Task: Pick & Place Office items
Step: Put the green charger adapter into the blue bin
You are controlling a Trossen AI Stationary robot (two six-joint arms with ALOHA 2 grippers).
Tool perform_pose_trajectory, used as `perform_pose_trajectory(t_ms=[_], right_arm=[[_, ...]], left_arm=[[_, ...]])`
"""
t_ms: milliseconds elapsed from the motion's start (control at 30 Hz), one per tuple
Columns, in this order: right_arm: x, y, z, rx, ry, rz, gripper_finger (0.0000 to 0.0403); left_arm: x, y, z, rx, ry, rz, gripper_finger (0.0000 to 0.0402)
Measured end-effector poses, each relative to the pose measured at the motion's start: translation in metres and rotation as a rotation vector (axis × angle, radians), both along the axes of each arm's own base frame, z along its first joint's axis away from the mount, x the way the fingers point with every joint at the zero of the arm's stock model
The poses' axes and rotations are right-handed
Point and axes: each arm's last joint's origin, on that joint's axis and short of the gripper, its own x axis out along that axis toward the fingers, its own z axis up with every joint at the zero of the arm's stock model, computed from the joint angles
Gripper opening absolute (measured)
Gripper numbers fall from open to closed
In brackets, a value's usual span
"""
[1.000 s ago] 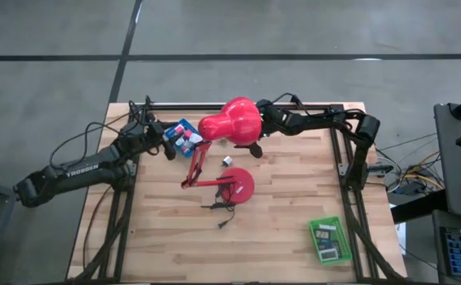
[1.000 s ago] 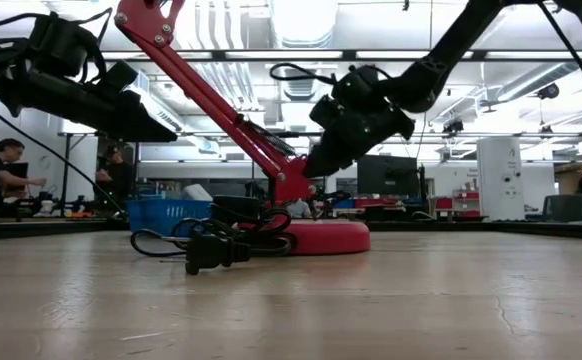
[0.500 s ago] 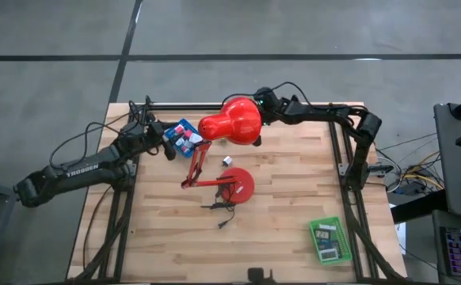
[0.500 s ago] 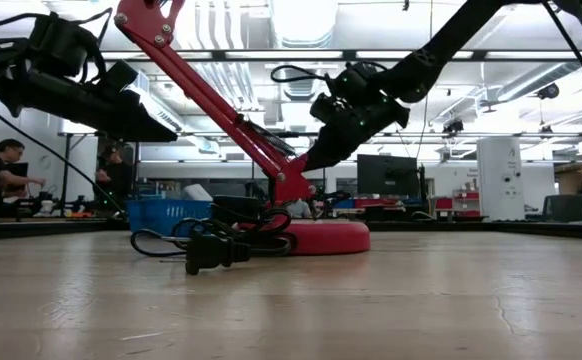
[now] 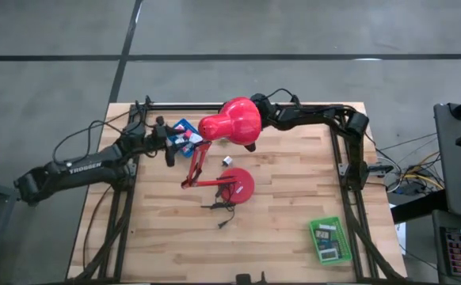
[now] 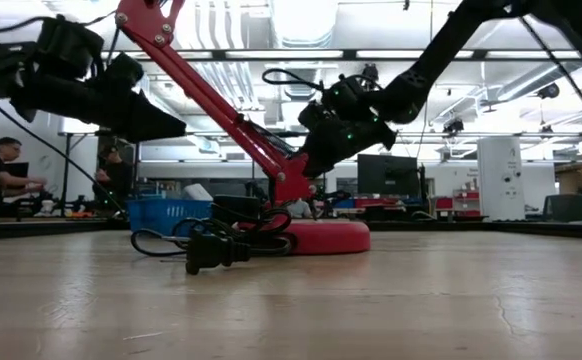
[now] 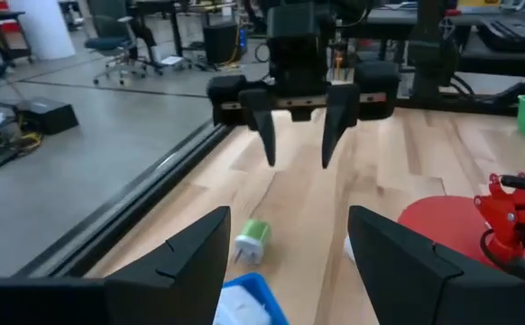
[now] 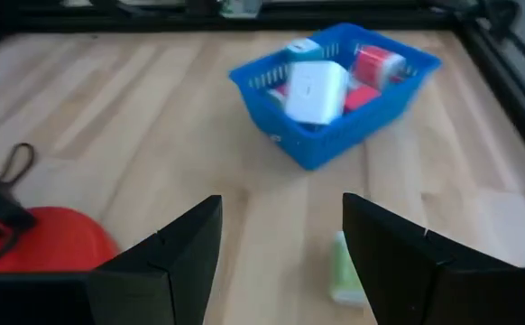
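Note:
My left gripper [image 7: 288, 217] is open and hangs above the table beside the blue tray [image 5: 184, 136]; nothing is between its fingers. My right gripper [image 8: 280, 203] is also open and faces it from across the table, partly hidden in the high view by the red lamp's head [image 5: 232, 123]. The blue tray [image 8: 335, 108] holds office items: a white block [image 8: 315, 90], a pink one [image 8: 377, 63] and a teal one [image 8: 300, 47]. A green item [image 7: 252, 242] lies on the wood between the grippers. A small white item [image 5: 226, 161] lies by the lamp's arm.
The red lamp's round base [image 5: 237, 184] stands mid-table, and its slanted arm [image 6: 221, 100] rises between the two grippers. Its black cord and plug [image 6: 211, 250] lie in front of the base. A green tray [image 5: 329, 240] sits at the near right corner. People sit beyond the table.
My right gripper has shifted a little toward the table's left, nearer the blue tray, and stays open. My left gripper has turned at the wrist and shifted a little toward the table's right and front. The items on the table have not moved.

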Motion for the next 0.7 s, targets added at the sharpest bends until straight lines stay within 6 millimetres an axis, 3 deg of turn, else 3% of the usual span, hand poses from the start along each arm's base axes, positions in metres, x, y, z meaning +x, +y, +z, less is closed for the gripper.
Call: perform_pose_trajectory(t_ms=[400,700], right_arm=[[-0.01,0.008,0.021,-0.03,-0.067,0.017,0.0224],[-0.038,0.026,0.048,-0.073,-0.188,0.028,0.0224]], left_arm=[[0.046,0.027,-0.025,-0.066,0.105,-0.068,0.0229],[0.089,0.055,-0.029,-0.076,0.201,-0.157,0.0229]])
